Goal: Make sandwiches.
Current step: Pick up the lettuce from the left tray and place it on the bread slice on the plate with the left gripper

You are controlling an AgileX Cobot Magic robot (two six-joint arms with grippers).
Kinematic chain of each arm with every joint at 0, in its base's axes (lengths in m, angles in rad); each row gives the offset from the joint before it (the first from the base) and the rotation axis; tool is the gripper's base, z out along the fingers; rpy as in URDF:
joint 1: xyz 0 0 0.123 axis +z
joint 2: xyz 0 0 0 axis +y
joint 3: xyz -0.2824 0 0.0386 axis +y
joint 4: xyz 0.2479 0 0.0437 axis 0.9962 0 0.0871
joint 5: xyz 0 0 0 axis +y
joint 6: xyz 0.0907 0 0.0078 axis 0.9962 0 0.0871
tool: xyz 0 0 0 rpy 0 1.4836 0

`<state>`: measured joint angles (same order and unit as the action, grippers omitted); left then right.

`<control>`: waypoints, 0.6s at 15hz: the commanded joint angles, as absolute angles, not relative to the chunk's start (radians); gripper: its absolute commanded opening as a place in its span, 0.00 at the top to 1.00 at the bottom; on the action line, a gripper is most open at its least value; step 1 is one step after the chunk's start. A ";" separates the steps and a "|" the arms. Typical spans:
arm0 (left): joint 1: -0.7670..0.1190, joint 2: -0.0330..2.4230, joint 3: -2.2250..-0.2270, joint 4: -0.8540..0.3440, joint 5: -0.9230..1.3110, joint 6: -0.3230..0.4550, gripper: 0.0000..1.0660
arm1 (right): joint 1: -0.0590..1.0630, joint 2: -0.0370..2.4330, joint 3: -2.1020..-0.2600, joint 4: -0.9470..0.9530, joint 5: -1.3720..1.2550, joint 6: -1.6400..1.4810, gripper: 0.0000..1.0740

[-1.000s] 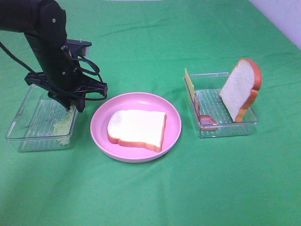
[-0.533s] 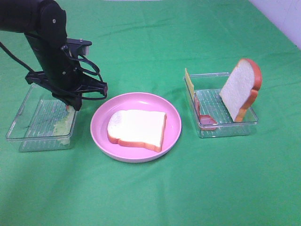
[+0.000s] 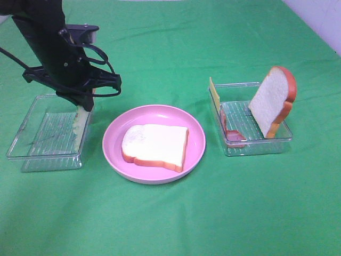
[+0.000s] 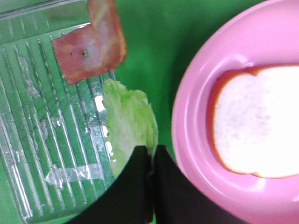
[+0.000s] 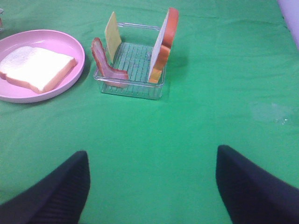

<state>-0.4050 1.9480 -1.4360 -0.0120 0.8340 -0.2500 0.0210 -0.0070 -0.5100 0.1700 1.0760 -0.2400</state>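
The left hand (image 4: 152, 153) grips one edge of a lettuce leaf (image 4: 131, 122) dangling above the right rim of the left tray (image 3: 42, 160), beside the plate (image 3: 198, 140) of bread (image 3: 154, 145); it looks soft, light and liable to slip.

the matte black left arm (image 3: 50, 45) was a thick rounded link ending in a boxy wrist section with hard edges. glossy black cables (image 3: 104, 64) looped loosely off its side, and one thin black cable (image 3: 13, 60) ran off behind it. a small flat black bracket (image 3: 80, 28) with a paler grey end sat on the wrist. the left gripper (image 4: 152, 150) had two smooth black fingers (image 4: 135, 186), broad at the base and narrowing to blunt squared tips. the right gripper (image 5: 152, 151) had plain dark fingers (image 5: 56, 186) with softly rounded edges.
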 commanded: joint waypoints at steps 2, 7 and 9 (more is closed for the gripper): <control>-0.410 1.890 -1.440 -0.237 0.822 -0.116 1.00 | 0.020 -0.019 -0.508 0.170 1.072 -0.245 0.34; -0.410 1.945 -1.440 -0.784 0.723 0.272 1.00 | 0.020 -0.019 -0.508 0.170 1.072 -0.245 0.34; -0.412 1.974 -1.440 -0.914 0.736 0.358 1.00 | 0.020 -0.019 -0.508 0.170 1.072 -0.245 0.34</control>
